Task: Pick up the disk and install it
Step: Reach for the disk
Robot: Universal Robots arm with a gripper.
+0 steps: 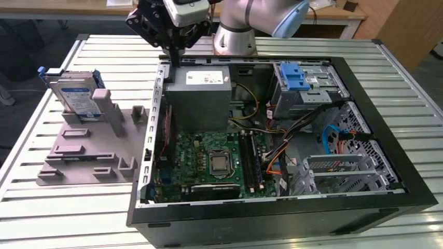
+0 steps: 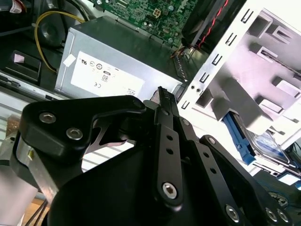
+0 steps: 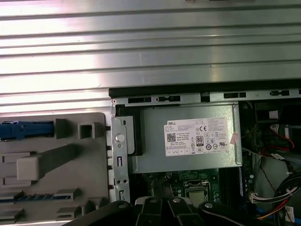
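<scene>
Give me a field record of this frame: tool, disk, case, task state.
tool: shut, holding nothing, above the case's far edge, beside the power supply
disk: standing upright in the gray holder, outside the case on the exterior view's left, apart from the tool
case: open, motherboard exposed
drive cage: blue latch, far corner on the exterior view's right
task state: disk not yet picked up

Post (image 1: pixel 103 104) beside disk (image 1: pixel 72 96); above seemingly clear.
</scene>
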